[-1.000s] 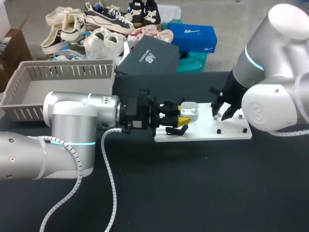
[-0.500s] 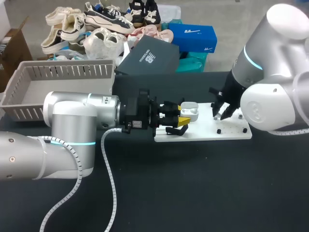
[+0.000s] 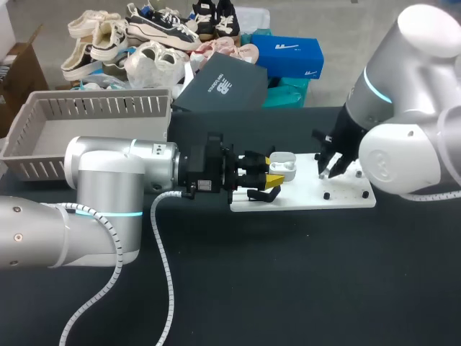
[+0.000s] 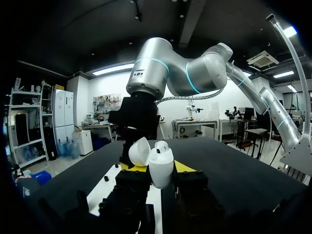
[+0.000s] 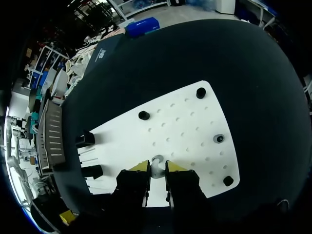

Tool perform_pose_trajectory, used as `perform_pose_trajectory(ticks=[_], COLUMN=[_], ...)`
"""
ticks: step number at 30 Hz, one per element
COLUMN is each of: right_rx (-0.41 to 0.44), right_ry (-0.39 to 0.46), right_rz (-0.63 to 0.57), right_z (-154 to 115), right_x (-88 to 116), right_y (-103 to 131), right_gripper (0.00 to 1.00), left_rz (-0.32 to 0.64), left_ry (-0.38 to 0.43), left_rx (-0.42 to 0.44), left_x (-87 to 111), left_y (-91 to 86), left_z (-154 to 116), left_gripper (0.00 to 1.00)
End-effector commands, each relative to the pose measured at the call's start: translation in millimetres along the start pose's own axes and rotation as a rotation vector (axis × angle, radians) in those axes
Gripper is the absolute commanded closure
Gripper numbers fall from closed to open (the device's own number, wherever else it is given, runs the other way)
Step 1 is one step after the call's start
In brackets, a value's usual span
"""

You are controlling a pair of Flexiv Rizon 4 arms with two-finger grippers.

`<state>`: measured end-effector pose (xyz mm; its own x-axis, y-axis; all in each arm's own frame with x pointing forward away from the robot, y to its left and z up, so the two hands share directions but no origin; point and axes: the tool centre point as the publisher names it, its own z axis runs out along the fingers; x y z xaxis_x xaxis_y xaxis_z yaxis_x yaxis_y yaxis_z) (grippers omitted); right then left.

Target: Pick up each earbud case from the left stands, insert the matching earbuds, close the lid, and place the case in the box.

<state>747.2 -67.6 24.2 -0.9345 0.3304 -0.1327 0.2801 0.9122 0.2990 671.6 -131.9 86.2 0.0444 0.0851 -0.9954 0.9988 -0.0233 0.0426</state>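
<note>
Between the black fingers of the left gripper (image 3: pixel 271 174) stands a white case (image 4: pixel 161 170), upright and clamped from both sides, so that the gripper is closed on it. Its lid (image 4: pixel 139 152) is swung open to one side, and one earbud (image 4: pixel 161 145) sits in the top of the case. In the head view the left arm comes in level from the left and holds the case just over the left end of a white board (image 3: pixel 310 196) lying on the black table (image 3: pixel 288 288). At the board's right part the right gripper (image 5: pixel 157 168) points down, its yellow tips drawn close together and pinching a second white earbud (image 5: pixel 157 162) just above the board's surface. Around it the board shows rows of small holes and several black pegs (image 5: pixel 200 92), one of them set in a grey ring (image 5: pixel 219 139). Two black stands (image 5: pixel 91 171) sit at the board's far end from the right gripper, on the left arm's side. Well apart from both grippers, at the table's far left, is a grey slotted box (image 3: pixel 86 108).
</note>
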Motion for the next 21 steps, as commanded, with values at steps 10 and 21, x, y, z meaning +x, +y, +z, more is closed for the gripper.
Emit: perform_pose_trajectory(ticks=[10,21], right_rx=[-0.026,-0.042], right_ry=[-0.054,-0.171], right_rz=[-0.026,-0.104], right_z=[-39.7,-117.9], right_x=[13.7,35.5], right_y=[-4.0,-0.3], right_gripper=[1.0,1.0], left_rz=[0.002,0.002], left_ry=[0.0,0.0], left_rx=[-0.008,-0.008], left_x=[0.1,0.1], left_y=[-2.1,-2.1], left_z=[0.4,0.4], left_gripper=[1.0,1.0])
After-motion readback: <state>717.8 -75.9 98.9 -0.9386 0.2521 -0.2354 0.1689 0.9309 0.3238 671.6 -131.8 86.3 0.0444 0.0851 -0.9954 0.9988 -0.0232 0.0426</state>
